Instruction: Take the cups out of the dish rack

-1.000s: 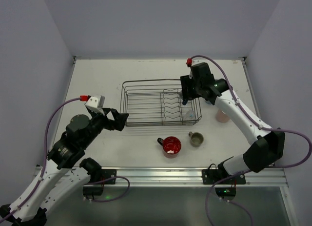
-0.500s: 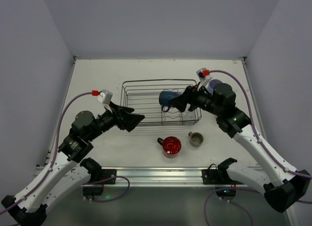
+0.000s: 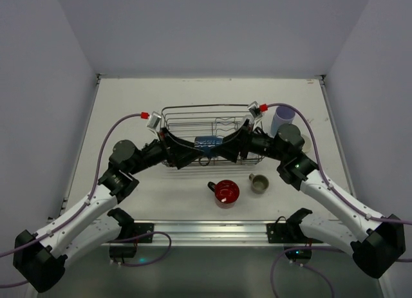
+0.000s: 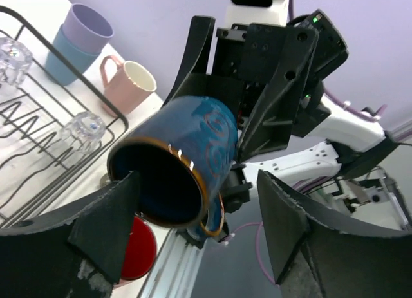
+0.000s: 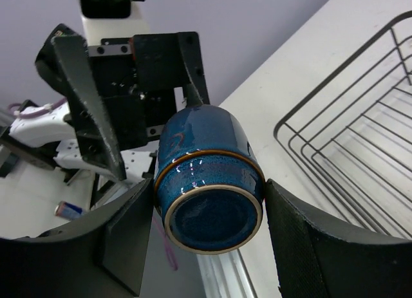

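The dark blue cup (image 3: pixel 207 143) hangs on its side above the dish rack (image 3: pixel 187 118), between both grippers. My right gripper (image 3: pixel 226 146) is shut on its base end; in the right wrist view the cup (image 5: pixel 209 182) sits between my fingers (image 5: pixel 122 240), bottom towards the camera. My left gripper (image 3: pixel 187 150) is open, its wide jaws on either side of the cup's mouth (image 4: pixel 161 182) without closing on it. The red mug (image 3: pixel 226 192) and the olive-beige cup (image 3: pixel 259 183) stand on the table in front of the rack. Two clear glasses (image 4: pixel 82 127) sit in the rack.
The stacked lavender and light-blue tumblers (image 3: pixel 281 120) and the pink cup (image 4: pixel 132 82) stand on the table right of the rack. The rack's upright dividers (image 3: pixel 225 127) lie under the two grippers. The table's front rail (image 3: pixel 212 228) runs below the mugs.
My right gripper carried the dark blue cup left and up over the rack's front. My left gripper swung right to meet it, jaws open around the cup's mouth.
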Action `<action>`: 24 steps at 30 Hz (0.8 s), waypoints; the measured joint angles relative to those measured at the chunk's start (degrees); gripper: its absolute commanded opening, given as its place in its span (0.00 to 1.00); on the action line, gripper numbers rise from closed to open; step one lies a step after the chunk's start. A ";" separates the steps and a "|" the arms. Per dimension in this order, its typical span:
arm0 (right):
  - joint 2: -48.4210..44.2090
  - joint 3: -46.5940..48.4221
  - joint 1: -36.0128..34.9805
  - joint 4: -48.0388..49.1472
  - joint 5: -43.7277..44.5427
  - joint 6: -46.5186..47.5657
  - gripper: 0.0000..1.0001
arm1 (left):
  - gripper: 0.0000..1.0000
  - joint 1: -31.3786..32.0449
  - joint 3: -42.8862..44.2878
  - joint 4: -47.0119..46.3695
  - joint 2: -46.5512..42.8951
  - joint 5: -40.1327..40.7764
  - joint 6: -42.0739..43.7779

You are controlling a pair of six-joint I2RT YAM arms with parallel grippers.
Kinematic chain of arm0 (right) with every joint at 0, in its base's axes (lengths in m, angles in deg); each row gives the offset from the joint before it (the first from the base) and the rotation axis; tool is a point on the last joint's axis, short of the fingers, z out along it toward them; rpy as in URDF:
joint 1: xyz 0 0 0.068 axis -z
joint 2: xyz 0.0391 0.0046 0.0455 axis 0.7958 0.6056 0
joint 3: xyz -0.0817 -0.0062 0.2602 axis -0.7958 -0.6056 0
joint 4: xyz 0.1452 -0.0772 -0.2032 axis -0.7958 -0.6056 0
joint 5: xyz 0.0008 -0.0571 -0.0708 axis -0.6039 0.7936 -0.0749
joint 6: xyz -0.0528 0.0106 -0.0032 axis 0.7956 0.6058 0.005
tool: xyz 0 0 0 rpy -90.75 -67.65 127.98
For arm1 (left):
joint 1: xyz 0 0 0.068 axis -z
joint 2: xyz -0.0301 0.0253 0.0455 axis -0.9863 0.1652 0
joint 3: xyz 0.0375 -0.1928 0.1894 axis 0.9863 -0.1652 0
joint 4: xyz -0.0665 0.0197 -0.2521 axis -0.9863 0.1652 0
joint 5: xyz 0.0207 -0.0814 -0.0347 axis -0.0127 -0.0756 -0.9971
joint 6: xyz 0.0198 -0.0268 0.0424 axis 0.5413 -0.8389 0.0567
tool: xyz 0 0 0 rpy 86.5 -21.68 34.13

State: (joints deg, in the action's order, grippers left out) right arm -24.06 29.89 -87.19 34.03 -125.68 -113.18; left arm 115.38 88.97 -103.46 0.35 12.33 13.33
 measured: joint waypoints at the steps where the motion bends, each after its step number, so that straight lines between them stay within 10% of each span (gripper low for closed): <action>1: 0.02 -0.37 -0.42 1.01 -0.28 -0.46 0.30 | 0.69 0.00 -0.11 -0.96 0.35 -0.22 -0.57; 9: 2.05 -2.12 -2.78 7.50 -1.31 -3.37 0.30 | 0.43 0.00 -1.14 -8.57 1.57 -1.38 -4.39; 15: 3.82 -3.82 -3.98 11.85 -1.95 -5.14 0.33 | 0.00 0.11 -2.38 -11.06 2.16 -2.62 -6.88; 21: 4.55 -3.85 -4.52 13.70 -2.03 -5.09 0.89 | 0.00 0.11 -2.32 -9.81 0.79 -2.67 -6.69; 24: 4.37 -3.87 -5.25 12.76 -0.39 -4.76 0.99 | 0.00 0.50 0.31 -2.14 -0.07 0.09 -2.71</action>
State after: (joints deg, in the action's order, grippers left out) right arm -19.69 26.02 -92.43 46.80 -126.07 -117.95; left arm 115.89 89.28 -105.60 0.29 12.41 10.62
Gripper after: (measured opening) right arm 0.959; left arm 0.136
